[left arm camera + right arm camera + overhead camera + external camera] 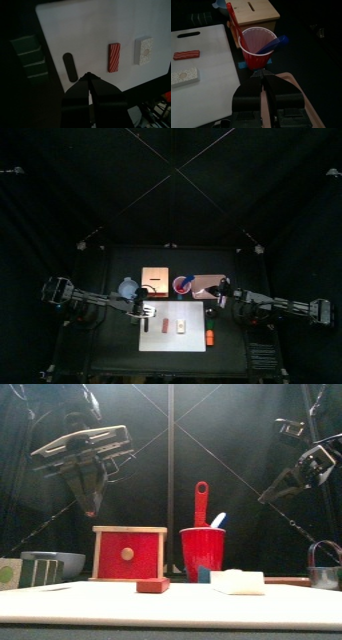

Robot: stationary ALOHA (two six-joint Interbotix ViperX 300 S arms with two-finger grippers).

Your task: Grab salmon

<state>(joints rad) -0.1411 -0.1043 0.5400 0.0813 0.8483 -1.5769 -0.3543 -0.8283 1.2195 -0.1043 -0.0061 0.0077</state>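
**Salmon lies untouched on white board**

Top view: the salmon (167,325) lies on the white board (182,336) at lower centre. Left wrist view: left gripper (89,76), jaws clenched, hovers lower centre. Right wrist view: right gripper (264,74), jaws clenched, beside the red cup (256,50).

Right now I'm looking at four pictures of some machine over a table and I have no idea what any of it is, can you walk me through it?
It is a robot with two black arms. One picture looks straight down, one looks level across the table, and two come from cameras on the wrists. The left gripper hangs shut above a white board, holding nothing. On the board lie the reddish salmon and a pale speckled block. The right gripper, also shut and empty, hovers near a red cup holding a blue utensil. Left of it stands a wooden box.
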